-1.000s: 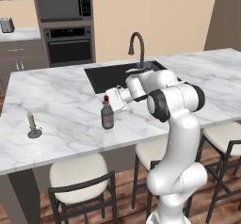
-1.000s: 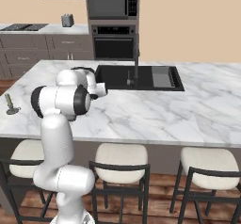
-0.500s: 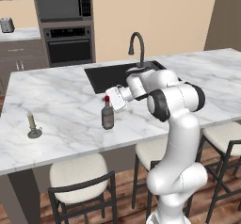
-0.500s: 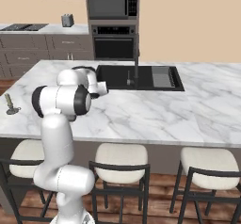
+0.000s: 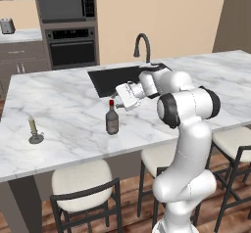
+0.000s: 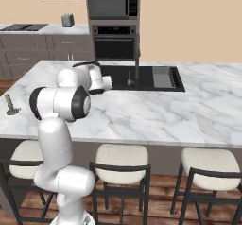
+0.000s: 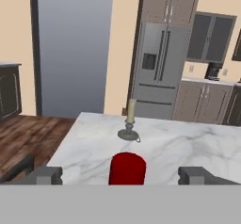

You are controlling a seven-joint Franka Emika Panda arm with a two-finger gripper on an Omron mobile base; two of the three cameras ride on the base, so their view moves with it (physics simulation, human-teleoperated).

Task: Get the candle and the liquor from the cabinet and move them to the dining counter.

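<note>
both items stand on the dining counter (image 5: pixel 68 104): candle (image 5: pixel 34 131) and liquor (image 5: pixel 112 119) well apart. jaws spread wide either side of the red cap, gripping nothing; task is still under way.

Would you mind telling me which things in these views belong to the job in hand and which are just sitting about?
Belonging to the job:
- liquor, upright on the dining counter
- candle, upright further along it
- dining counter
- tool, open, fingers either side of the red cap

Just sitting about:
- tap
- sink
- stools
- wall oven
- toaster
- fridge
</note>
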